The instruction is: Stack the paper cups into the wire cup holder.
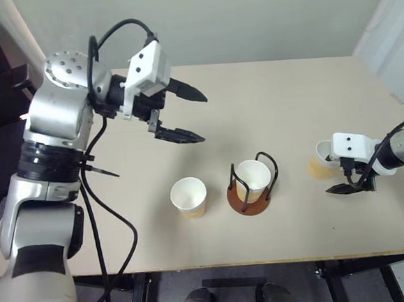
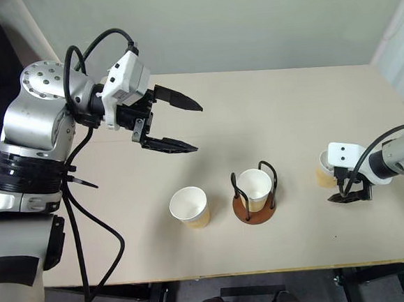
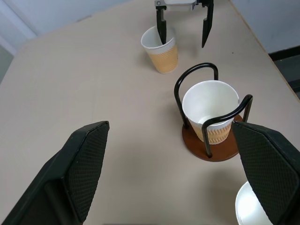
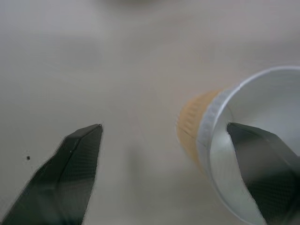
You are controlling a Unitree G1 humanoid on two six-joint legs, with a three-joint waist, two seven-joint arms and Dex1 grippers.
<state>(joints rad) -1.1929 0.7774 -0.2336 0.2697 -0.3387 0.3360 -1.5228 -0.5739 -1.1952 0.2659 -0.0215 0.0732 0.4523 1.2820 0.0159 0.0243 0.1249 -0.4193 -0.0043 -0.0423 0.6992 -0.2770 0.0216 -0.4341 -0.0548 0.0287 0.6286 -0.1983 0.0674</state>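
Straddling a paper cup's [image 4: 253,154] rim, the right end effector [image 4: 173,173] is spread; left end effector [image 1: 185,114] gapes empty.

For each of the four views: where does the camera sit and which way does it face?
Left eye, right eye: on the head, looking down at the table, both arms showing.
Left wrist: between the open left gripper, toward the wire cup holder.
Right wrist: along the right gripper, one finger inside a paper cup.
Shared: left wrist view shows that cup too.
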